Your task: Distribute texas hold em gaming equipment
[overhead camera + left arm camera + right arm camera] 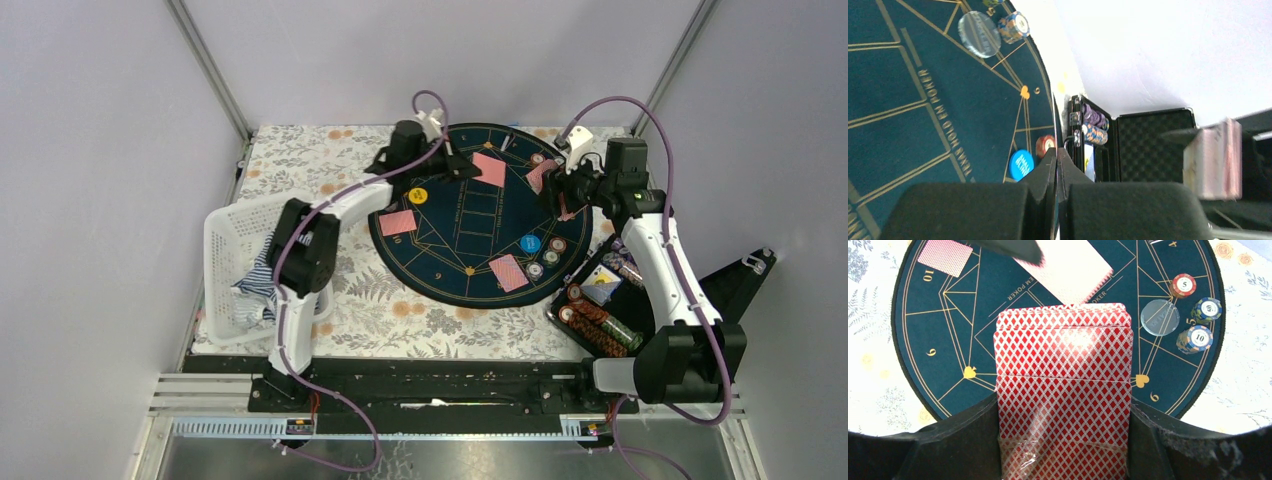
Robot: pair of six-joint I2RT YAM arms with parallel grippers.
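A round dark blue mat (470,215) carries red-backed cards (398,222) (509,272), a yellow disc (418,196), a blue disc (530,243) and small chip stacks (550,257). My left gripper (462,165) reaches over the mat's far side, shut on a single card (490,169). That card shows edge-on between the pads in the left wrist view, at the left gripper (1056,155). My right gripper (562,190) hangs over the mat's right side, shut on a deck of cards (1063,380). The right wrist view shows chip stacks (1195,338) and a clear disc (1160,316) below.
An open black case (640,300) with rows of chips lies right of the mat, also seen as the case (1153,135) in the left wrist view. A white basket (225,240) holding striped cloth (262,280) stands at the left. A floral cloth (400,320) covers the table.
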